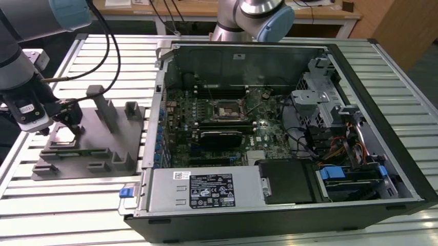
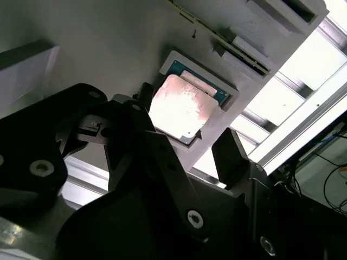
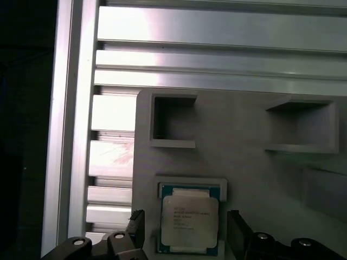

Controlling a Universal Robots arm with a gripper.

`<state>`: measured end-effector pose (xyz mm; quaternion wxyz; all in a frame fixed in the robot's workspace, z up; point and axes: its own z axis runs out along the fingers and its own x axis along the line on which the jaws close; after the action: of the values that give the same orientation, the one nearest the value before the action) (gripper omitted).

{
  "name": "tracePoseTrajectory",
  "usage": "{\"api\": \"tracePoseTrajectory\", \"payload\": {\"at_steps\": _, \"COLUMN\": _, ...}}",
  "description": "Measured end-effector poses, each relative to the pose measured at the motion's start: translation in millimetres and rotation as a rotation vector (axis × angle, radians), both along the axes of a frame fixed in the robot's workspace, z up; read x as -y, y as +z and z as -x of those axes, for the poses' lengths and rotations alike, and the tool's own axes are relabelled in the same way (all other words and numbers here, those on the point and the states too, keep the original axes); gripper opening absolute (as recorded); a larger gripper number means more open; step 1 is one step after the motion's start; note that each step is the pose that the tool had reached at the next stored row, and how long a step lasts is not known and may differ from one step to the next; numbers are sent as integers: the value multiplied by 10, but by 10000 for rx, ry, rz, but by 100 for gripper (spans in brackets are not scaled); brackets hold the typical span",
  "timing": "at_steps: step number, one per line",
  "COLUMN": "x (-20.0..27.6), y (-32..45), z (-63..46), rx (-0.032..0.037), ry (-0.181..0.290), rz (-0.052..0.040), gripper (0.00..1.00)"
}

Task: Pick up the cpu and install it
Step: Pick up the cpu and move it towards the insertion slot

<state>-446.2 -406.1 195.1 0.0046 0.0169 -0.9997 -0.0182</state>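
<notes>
While open astride the cpu point(image 3: 190, 216), tool point(image 3: 186, 225) over tray point(image 3: 260, 179) on slatted table point(image 3: 217, 27)

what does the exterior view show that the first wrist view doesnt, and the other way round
The exterior view adds the open computer case with the dark socket on its board, and the arm reaching over the grey tray. The first wrist view adds the blue-green border around the cpu and two empty square pockets in the tray. Both share the cpu lying flat in its tray recess, with the gripper low over it, jaws apart on either side.
</notes>
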Motion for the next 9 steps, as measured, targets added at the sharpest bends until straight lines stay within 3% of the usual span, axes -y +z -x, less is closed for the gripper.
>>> {"api": "tracePoseTrajectory", "payload": {"at_steps": 9, "x": 0, "y": -76, "z": -16, "rx": 0, "ry": 0, "rz": 0, "gripper": 71}}
